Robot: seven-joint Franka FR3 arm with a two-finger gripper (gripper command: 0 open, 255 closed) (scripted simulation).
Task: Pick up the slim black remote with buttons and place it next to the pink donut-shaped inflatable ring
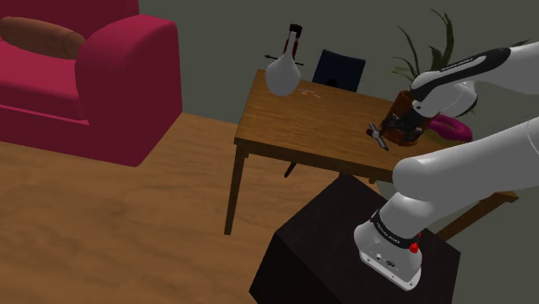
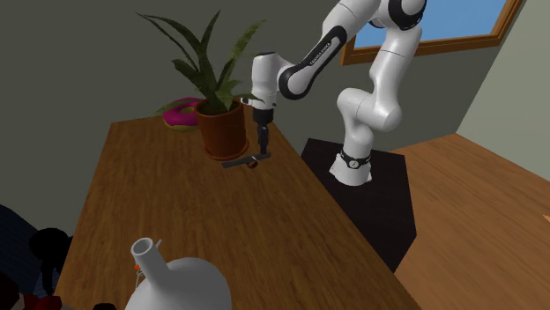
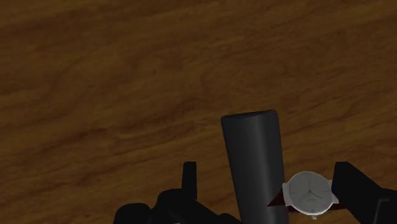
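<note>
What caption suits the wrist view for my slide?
Open fingers straddle a dark remote and a white-faced watch on the table.

At centre frame, the fingers (image 2: 262,145) point down at one end of the dark remote (image 2: 234,163), beside the potted plant (image 2: 220,130); the pink ring (image 2: 182,113) lies at upper left.

Shoulder view: high behind stand (image 1: 345,233), facing table (image 1: 294,121) at 11 o'clock. Second exterior view: raised at table's opposite end, facing arm (image 2: 370,101) at 1 o'clock. Wrist view: close above table. All share remote (image 3: 251,165).

The white arm (image 2: 370,106) has rounded links, dark joint bands, a red-studded base (image 1: 386,255) and an all-black hand (image 2: 262,151).
</note>
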